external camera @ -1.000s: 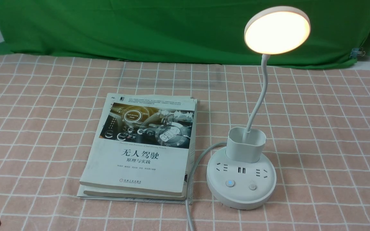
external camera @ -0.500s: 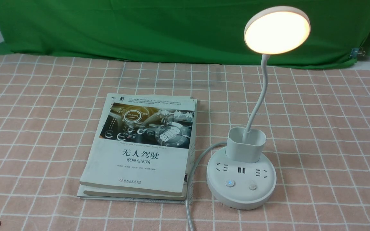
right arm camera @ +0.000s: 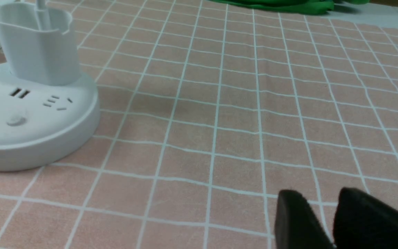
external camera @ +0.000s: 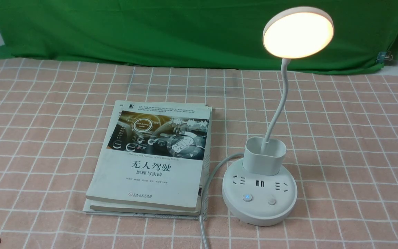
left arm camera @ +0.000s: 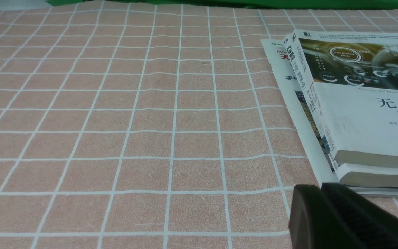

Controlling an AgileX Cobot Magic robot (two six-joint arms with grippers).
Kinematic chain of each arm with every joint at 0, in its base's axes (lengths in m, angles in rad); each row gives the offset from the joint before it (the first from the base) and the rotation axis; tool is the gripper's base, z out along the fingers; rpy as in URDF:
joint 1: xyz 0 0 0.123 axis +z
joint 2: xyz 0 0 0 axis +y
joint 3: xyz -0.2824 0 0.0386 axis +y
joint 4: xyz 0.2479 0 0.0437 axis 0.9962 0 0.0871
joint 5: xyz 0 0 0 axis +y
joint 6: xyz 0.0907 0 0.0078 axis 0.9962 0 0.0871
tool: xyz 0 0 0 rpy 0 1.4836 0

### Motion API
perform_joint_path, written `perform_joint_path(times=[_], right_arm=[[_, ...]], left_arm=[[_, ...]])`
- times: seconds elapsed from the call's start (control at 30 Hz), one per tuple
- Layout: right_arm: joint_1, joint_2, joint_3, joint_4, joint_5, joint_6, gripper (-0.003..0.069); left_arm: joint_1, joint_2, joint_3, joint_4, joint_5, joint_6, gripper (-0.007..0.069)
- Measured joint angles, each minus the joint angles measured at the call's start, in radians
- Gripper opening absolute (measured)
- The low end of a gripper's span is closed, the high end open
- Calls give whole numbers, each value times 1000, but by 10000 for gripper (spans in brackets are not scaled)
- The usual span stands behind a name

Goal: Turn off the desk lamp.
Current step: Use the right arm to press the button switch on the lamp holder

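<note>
Lamp status: white desk lamp with lit disc head, bendy neck, cup holder and round socket base (external camera: 264, 160) stands on the pink checked cloth counter (external camera: 340, 138), just beside stacked white books (external camera: 150, 180). Right jaws: slightly parted, empty, low over the cloth, well apart from the base. Left jaws: pressed together, near the books' corner, far from the lamp.

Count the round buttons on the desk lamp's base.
2. Both sit on the near part of the desk lamp base: a blue-lit button on the left and a plain white button to its right. None appear hidden.
</note>
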Motion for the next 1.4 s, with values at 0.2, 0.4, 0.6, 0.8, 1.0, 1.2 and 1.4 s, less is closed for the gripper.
perform_joint_path(times=[0.2, 0.4, 0.6, 0.8, 1.0, 1.2, 1.4], right_arm=[[0, 0, 0, 5, -51, 36, 240], [0, 0, 0, 20, -317, 456, 240], [0, 0, 0, 23, -451, 585, 235], [19, 83, -152, 24, -159, 573, 132], [113, 467, -567, 24, 390, 352, 45], [166, 877, -790, 23, 641, 239, 43], [339, 1205, -881, 22, 591, 236, 43]], left_arm=[[0, 0, 0, 0, 0, 0, 6], [0, 0, 0, 0, 0, 0, 6], [0, 0, 0, 0, 0, 0, 6], [0, 0, 0, 0, 0, 0, 6], [0, 0, 0, 0, 0, 0, 6], [0, 0, 0, 0, 0, 0, 6], [0, 0, 0, 0, 0, 0, 6]])
